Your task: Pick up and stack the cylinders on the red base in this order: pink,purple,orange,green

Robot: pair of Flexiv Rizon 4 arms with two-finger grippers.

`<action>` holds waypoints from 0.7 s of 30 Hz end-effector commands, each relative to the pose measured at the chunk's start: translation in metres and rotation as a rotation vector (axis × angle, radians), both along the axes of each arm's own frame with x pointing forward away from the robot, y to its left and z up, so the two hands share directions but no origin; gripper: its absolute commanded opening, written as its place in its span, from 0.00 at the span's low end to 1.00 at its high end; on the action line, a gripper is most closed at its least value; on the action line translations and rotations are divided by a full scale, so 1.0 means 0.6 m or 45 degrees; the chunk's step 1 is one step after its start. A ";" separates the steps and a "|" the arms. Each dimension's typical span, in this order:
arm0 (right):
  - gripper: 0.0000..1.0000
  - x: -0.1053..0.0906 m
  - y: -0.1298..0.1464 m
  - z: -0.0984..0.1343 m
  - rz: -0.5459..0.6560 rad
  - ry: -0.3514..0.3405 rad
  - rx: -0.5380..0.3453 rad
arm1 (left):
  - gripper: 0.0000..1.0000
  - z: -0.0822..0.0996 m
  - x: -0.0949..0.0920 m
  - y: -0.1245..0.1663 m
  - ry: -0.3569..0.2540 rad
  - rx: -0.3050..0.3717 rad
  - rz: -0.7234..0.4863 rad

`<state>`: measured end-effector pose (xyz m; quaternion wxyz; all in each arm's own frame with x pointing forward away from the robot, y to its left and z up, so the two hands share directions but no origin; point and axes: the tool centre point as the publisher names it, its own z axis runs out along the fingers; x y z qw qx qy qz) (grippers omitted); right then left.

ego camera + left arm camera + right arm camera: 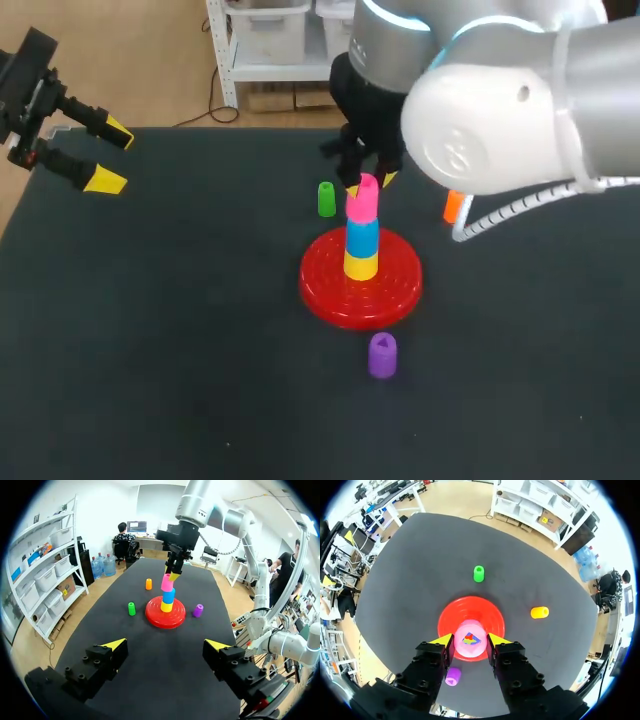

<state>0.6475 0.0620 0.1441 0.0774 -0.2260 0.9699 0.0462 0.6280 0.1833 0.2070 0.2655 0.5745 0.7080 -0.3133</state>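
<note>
Head view: claw (370, 185) grips(?) pink cyl (363, 202).

The right arm (520, 90) has big rounded shells of pale grey-white. One joint is a darker grey ring (385, 45) with a thin light-blue band on it. A white spiral-wrapped cable (500, 213) runs along this arm. The right gripper (470, 640) is black and blocky, with round screw holes in its two fingers and yellow wedge tips. The left gripper (165, 644) has the same look: black angular fingers with screw holes and yellow pointed tips.
</note>
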 end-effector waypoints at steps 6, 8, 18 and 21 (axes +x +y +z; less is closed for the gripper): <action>0.00 -0.005 0.000 0.001 0.028 0.030 0.001 | 1.00 -0.002 0.000 0.000 -0.004 -0.003 0.000; 0.00 -0.008 -0.001 -0.002 0.034 0.032 -0.005 | 1.00 -0.002 0.000 0.000 -0.004 -0.003 0.000; 0.00 -0.029 0.004 -0.023 0.061 0.048 -0.033 | 1.00 -0.002 0.000 0.000 -0.004 -0.003 0.000; 0.00 -0.028 0.006 -0.032 0.061 0.053 -0.038 | 1.00 -0.002 0.000 0.000 -0.004 -0.003 0.000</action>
